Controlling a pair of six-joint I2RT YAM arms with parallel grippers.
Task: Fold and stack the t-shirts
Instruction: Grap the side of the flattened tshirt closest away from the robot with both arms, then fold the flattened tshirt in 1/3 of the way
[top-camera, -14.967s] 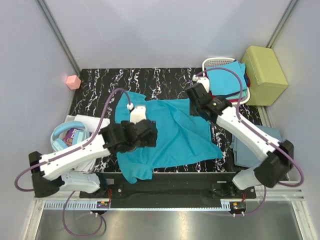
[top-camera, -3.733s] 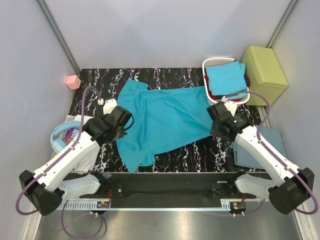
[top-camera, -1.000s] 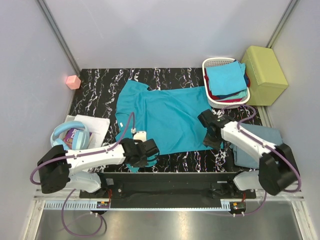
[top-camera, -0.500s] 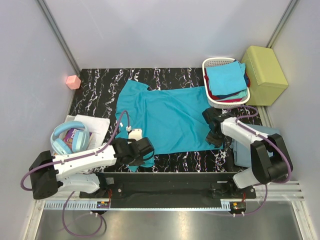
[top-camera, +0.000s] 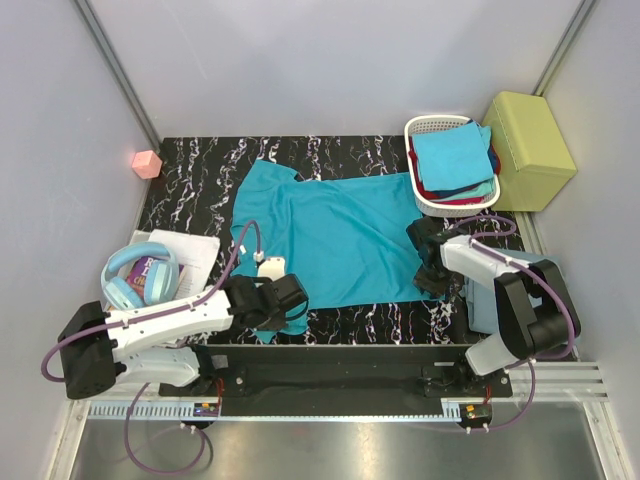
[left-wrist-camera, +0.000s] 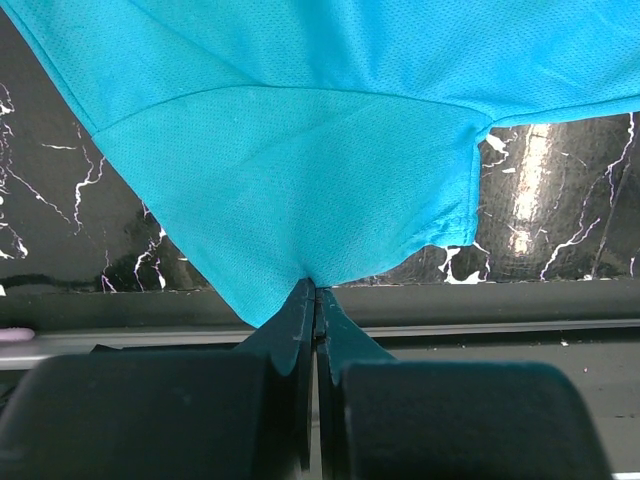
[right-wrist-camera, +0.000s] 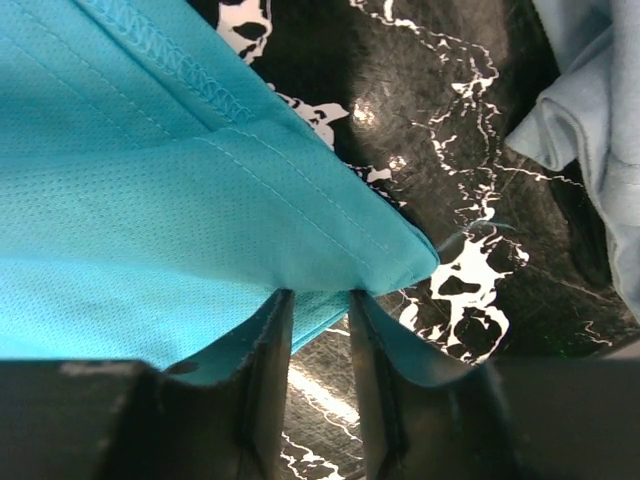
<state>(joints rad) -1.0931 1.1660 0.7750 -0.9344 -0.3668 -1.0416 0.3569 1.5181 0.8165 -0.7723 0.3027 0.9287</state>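
Observation:
A large teal t-shirt lies spread flat on the black marble table. My left gripper is shut on the edge of its near sleeve, at the table's front edge. My right gripper stands open at the shirt's near right hem corner, by the table's right side. Its jaws are a little apart, with the folded corner lying across their tips. A dusty grey-blue shirt lies to the right of it.
A white basket at the back right holds folded blue, teal and red shirts. A yellow-green box stands beside it. Blue headphones and papers lie at the left, a pink cube at the far left.
My left gripper has come down toward the front edge and shut on the sleeve. My right gripper has moved a little right to the hem corner, jaws narrowing slightly.

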